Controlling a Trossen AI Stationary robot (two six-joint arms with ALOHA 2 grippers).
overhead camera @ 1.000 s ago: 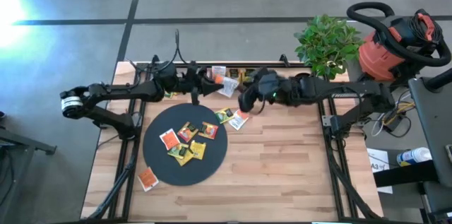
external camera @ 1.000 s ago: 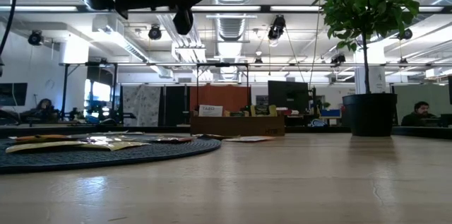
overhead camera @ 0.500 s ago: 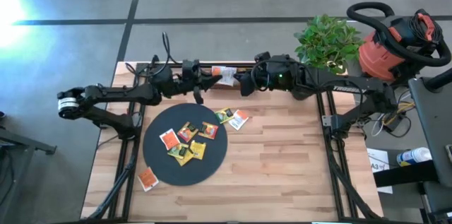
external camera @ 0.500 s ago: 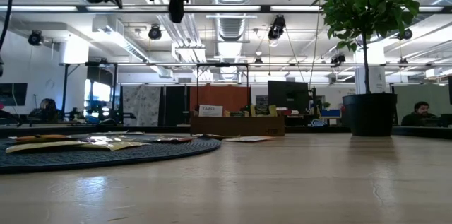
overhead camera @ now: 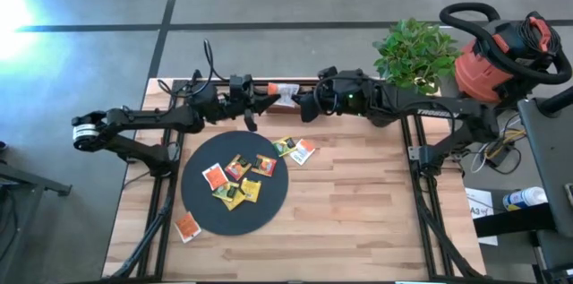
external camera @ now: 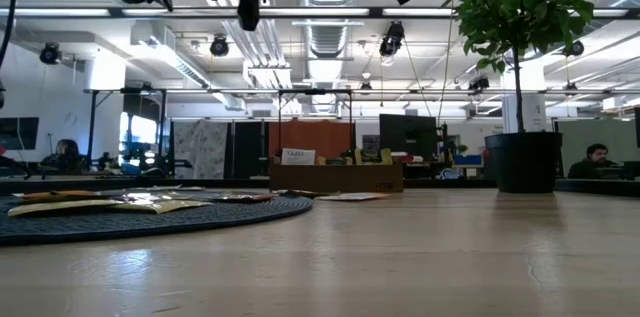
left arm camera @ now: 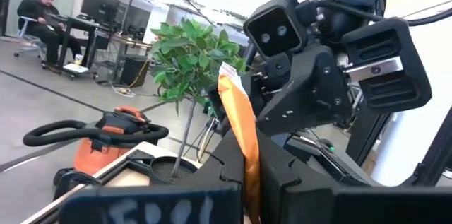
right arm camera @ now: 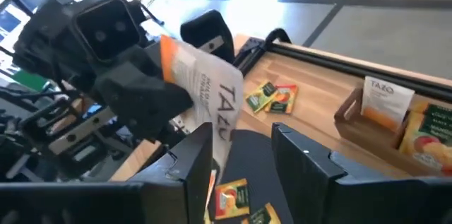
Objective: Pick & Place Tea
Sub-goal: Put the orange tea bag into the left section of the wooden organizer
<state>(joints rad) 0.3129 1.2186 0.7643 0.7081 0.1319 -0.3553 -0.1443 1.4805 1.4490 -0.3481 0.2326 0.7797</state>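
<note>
Above the table's far edge, my left gripper (overhead camera: 267,96) is shut on an orange-and-white tea packet (overhead camera: 283,94). My right gripper (overhead camera: 306,107) faces it from the right, open. In the right wrist view the packet's white free end (right arm camera: 222,128) reaches down between the right fingers (right arm camera: 194,157), close to one of them; whether it touches I cannot tell. Several more tea packets (overhead camera: 237,181) lie flat on the black disc (overhead camera: 201,208). My left gripper pinches the packet's orange end (right arm camera: 168,51) between its two fingers (right arm camera: 145,93). The fingers come about level from the table's left. The packet stands on edge (left arm camera: 242,125), lifted clear of the table, and its white end sticks out toward the right gripper.
Two packets (overhead camera: 295,150) lie on the wood right of the disc, and one (overhead camera: 186,227) lies near the left edge. A wooden tray (right arm camera: 374,111) holding packets stands at the far edge. A potted plant (overhead camera: 414,55) stands at the far right corner.
My right gripper has gone from above the two loose packets toward the table's far edge and left, up to the packet in my left gripper, and has rolled. My left gripper has rolled too, so the packet it holds has turned and shifted slightly toward the far edge.
</note>
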